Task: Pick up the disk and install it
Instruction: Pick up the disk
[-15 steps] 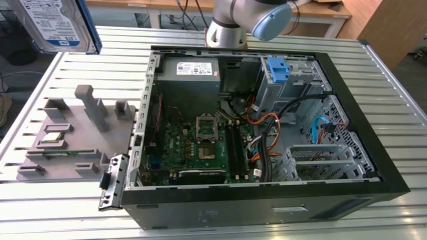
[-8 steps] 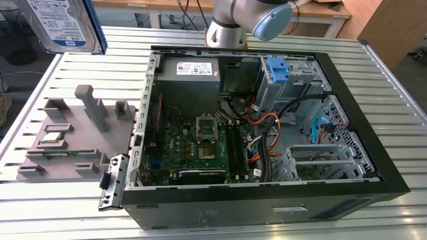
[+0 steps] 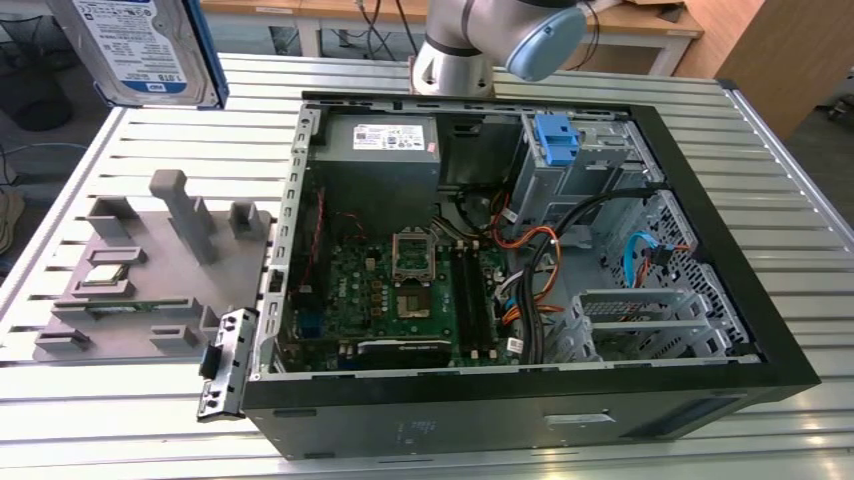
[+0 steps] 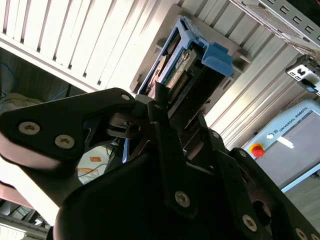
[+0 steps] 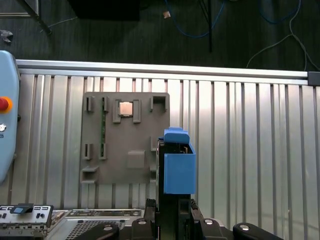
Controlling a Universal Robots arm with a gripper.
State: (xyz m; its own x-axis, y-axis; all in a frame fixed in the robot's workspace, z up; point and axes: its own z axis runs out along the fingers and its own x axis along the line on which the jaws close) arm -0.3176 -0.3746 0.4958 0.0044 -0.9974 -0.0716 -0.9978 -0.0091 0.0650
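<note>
— One disk is mentioned; where is it?

— The disk [image 3: 140, 50] is raised above the table [image 3: 174, 150] at the top of the exterior view's left, its white label with a blue band facing the camera. In both wrist views the gripper [image 5: 172, 207] is clamped on one end of it, black fingers [image 4: 162, 125] pressed against its blue carrier.

— What lies under it?

— A silver table of long ribbed aluminium slats. A grey parts fixture [image 3: 147, 270] rests on it, beside an open black computer case [image 3: 534, 390] holding a green motherboard [image 3: 400, 290], a grey power supply [image 3: 380, 150] and a blue caddy [image 3: 554, 140].

— And the room?

— Wooden furniture [image 3: 787, 50] stands behind the table. In the first wrist view a dark floor [image 5: 125, 40] carries loose blue cables [image 5: 280, 10], and a pale control box [image 5: 6, 140] with a red button sits beside the table.
</note>
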